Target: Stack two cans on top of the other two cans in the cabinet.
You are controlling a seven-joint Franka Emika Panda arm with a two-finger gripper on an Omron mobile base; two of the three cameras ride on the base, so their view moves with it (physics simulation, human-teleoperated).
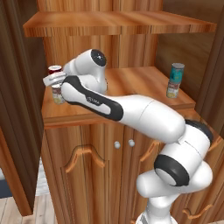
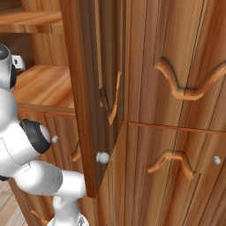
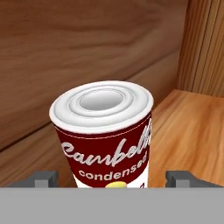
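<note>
Where the arm (image 1: 127, 111) crosses, stacked cans (image 1: 56, 85) sit half hidden

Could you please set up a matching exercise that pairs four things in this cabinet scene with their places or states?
Things:
1. dark red and white soup can
2. teal-blue labelled can
3. small round silver knobs
4. two-finger gripper

Places or states:
A. on the lower doors, below the shelf
B. jaws apart, either side of a can
C. atop a pale yellowish can, right end of shelf
D. atop another can, left end of shelf

Pairs: 1-D; 2-C; 3-A; 4-B
</note>
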